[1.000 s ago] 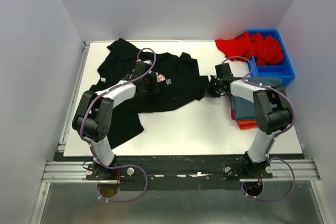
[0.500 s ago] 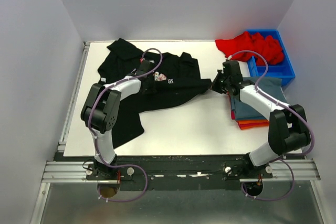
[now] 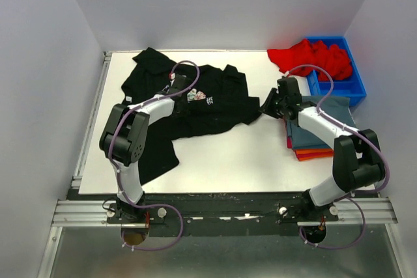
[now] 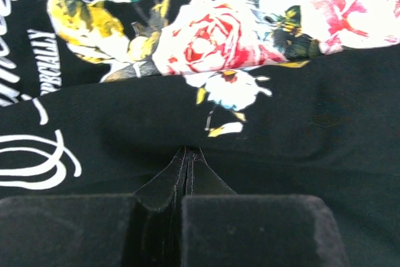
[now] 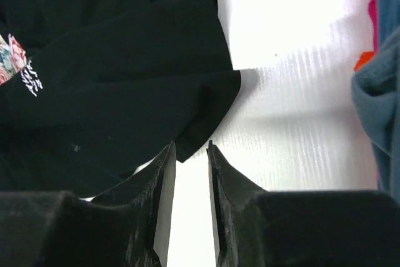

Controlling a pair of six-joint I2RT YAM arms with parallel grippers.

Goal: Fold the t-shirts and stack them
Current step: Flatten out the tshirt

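White table (image 3: 247, 154), mid-frame: my left claw (image 4: 187, 152) pinches the black tee (image 3: 218, 107) below its print (image 4: 206, 48), probably anchoring it; right claw (image 5: 190, 148) gapes at the sleeve hem (image 5: 215, 98), holding nothing.

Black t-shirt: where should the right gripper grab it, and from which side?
Probably its sleeve hem, whose tip lies flat on table and juts toward the right gripper. Come low from that table side; the jaws stand parted at the edge.

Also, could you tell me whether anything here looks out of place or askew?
The red tee spills out of the bin over its rim onto the table. The black tee lies rumpled and skewed.
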